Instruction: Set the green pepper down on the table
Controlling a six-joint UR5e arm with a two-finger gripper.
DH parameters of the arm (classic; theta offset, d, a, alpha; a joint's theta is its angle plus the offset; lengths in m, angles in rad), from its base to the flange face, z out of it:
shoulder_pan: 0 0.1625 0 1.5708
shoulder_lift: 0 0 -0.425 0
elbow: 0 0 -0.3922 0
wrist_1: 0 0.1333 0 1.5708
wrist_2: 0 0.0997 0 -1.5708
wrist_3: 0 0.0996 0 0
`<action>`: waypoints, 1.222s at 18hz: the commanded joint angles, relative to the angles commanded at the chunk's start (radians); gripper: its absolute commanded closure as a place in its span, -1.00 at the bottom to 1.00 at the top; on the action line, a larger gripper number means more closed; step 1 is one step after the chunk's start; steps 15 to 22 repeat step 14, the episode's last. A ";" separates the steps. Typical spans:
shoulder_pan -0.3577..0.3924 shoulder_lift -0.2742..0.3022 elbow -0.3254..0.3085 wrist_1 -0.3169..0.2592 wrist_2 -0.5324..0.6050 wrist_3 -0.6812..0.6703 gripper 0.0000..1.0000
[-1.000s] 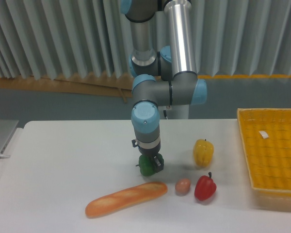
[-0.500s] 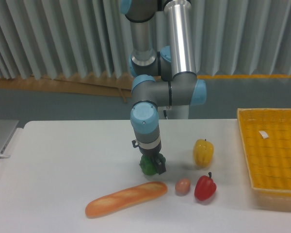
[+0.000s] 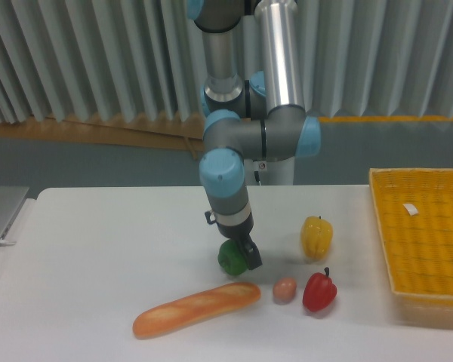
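Observation:
The green pepper (image 3: 229, 259) is small, dark and glossy, low over the white table (image 3: 98, 256) near its middle, just above the bread. My gripper (image 3: 239, 257) rises off it on a tilted wrist and is wide open. One dark finger (image 3: 251, 257) shows against the pepper's right side; the other finger is hidden behind the pepper. I cannot tell whether the pepper's underside touches the tabletop.
A long bread loaf (image 3: 197, 308) lies in front of the pepper. An egg (image 3: 285, 289), a red pepper (image 3: 319, 292) and a yellow pepper (image 3: 316, 236) stand to the right. A yellow woven basket (image 3: 423, 241) fills the right edge.
The wrist has leaned over to the left and the gripper tips have swung slightly right. The green pepper has stayed in nearly the same spot.

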 joint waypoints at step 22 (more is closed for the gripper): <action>0.008 0.078 0.037 -0.025 -0.020 0.025 -1.00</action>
